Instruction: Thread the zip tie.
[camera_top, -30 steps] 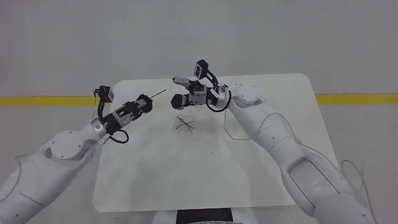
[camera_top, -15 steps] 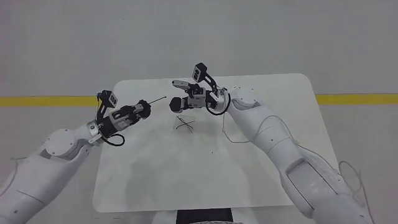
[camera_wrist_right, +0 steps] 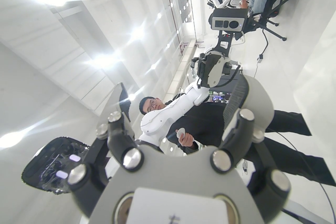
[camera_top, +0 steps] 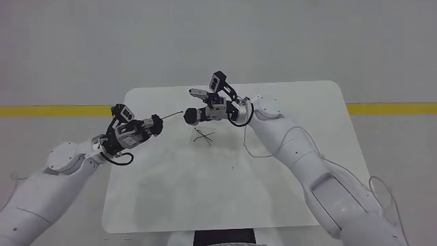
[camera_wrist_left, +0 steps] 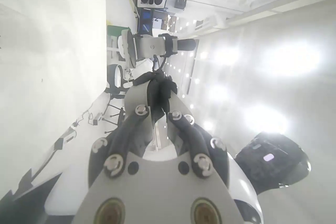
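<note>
**Inspector A:** Where are we finding the thin black plastic zip tie (camera_top: 172, 115)?

**Inspector B:** We are seeing it pinched in the closed left gripper (camera_top: 157, 124), above the white table (camera_top: 287, 178), tip pointing at the right gripper (camera_top: 193, 104), spread wide and empty, likely awaiting the handover.

I count one table (camera_top: 293, 178). One zip tie (camera_top: 172, 115) is pinched in my left gripper (camera_top: 156, 123). Loose ties (camera_top: 203, 136) lie crossed on the table: at least two, exact number not discernible. Grippers total two, counting my right gripper (camera_top: 193, 105).
</note>
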You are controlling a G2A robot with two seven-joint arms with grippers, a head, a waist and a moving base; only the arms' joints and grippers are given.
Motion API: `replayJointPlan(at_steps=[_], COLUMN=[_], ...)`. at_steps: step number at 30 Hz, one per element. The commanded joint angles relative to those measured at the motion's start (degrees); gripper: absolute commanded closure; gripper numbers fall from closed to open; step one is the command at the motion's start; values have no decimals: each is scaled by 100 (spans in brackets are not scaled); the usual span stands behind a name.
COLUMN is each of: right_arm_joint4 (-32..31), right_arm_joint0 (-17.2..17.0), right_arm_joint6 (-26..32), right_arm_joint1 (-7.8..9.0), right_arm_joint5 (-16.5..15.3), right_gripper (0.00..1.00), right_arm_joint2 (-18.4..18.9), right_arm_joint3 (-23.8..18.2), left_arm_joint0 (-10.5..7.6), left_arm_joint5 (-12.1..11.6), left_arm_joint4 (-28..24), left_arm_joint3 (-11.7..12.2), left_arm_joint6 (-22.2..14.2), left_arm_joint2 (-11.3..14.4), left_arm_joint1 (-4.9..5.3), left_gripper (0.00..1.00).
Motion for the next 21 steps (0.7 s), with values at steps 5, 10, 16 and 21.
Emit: replayJointPlan(at_steps=[5, 10, 16, 21], right_arm_joint4=[-58, -127, -234, -284], right_arm_joint0=[62, 70, 81, 76], right_arm_joint6=[36, 92, 177, 211], right_arm_joint1=[-75, -115, -144, -153], right_arm_joint5=[-58, -70, -96, -118], right_gripper=[84, 89, 95, 82], right_arm_joint2=[-50, -71, -78, -46], right_arm_joint3=[190, 266, 310, 327], left_arm_joint0=[0, 0, 0, 0], left_arm_joint5=[-1, -1, -1, -1], left_arm_joint4=[1, 1, 1, 1], left_arm_joint3=[-1, -1, -1, -1], left_arm_joint6=[3, 3, 3, 3], left_arm_joint2=[1, 1, 1, 1], left_arm_joint1=[1, 1, 1, 1], left_gripper=[100, 100, 100, 100])
